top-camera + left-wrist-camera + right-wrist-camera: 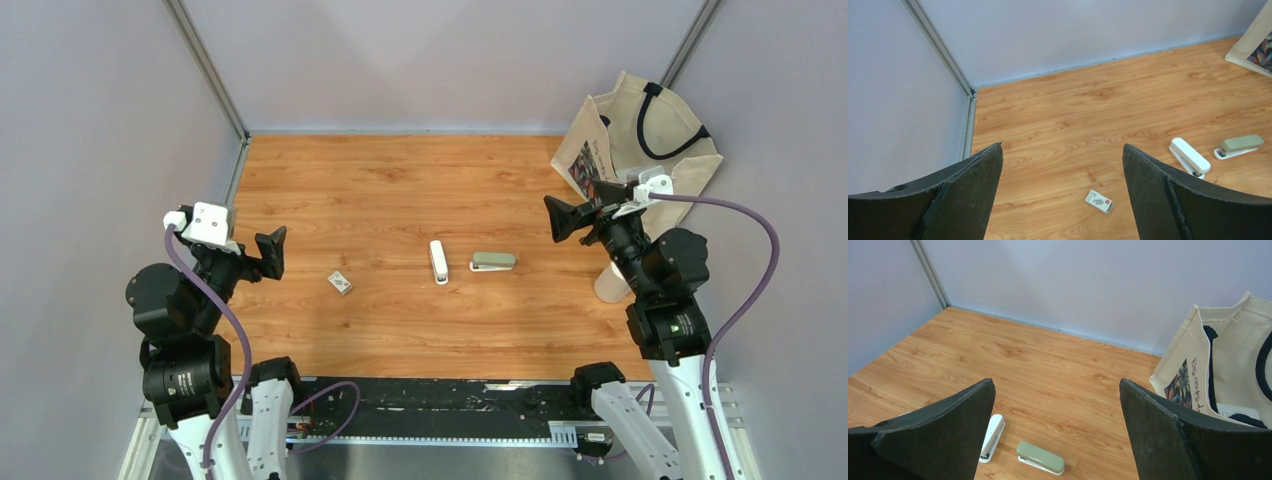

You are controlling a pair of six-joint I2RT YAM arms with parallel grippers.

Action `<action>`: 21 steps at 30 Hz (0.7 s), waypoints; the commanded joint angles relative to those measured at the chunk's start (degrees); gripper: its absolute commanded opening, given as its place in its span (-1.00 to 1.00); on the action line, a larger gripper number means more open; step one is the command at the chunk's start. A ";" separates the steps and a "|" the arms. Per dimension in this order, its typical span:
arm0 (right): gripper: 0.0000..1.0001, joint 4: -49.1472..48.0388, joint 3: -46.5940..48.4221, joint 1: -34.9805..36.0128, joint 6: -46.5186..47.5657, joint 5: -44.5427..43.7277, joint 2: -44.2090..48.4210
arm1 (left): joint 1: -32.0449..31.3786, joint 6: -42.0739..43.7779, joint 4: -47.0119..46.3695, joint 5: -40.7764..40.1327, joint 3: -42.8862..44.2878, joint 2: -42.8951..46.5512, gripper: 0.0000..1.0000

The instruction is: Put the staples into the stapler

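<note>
Staples: no loose strip shows; a small white box [340, 283], likely theirs, lies left of centre on the table [400, 180].
Staplers: white stapler [438, 262] and green stapler [493, 261] just beside each other, both closed (which is meant, I cannot tell).
Jaws: left gripper [1062, 146] and right gripper [1056, 381] spread wide, holding nothing.
Risk: box may skid when pinched; a freed strip could snap or scatter.
Writing: box print too small; tote bag [640, 140] script illegible.
</note>
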State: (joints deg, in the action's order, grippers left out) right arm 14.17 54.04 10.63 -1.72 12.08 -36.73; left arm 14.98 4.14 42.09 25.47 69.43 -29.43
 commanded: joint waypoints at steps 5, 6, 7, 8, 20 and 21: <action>1.00 -5.30 -3.32 0.97 4.06 5.22 1.48 | 1.01 0.69 -0.87 0.89 -0.09 -0.45 0.93; 1.00 -5.30 -3.76 0.88 5.65 7.24 1.49 | 1.01 1.21 -0.26 0.98 0.27 -0.45 0.93; 1.00 -5.30 -4.20 0.88 6.80 9.35 1.66 | 1.01 1.65 0.45 1.24 0.79 -0.45 0.93; 1.00 -5.21 -4.82 0.79 7.77 11.28 1.75 | 0.93 2.18 1.15 1.68 1.32 -0.63 0.93; 1.00 -3.55 -7.11 0.71 11.56 12.27 2.19 | 0.66 10.27 10.21 10.12 4.84 -10.64 0.93; 1.00 -2.41 -6.59 0.70 11.82 12.53 1.58 | 0.14 10.97 10.12 9.16 4.40 -11.78 0.93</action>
State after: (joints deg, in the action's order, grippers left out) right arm 11.27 46.54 11.22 7.86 24.14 -34.44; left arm 15.44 10.72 49.52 33.74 74.19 -36.36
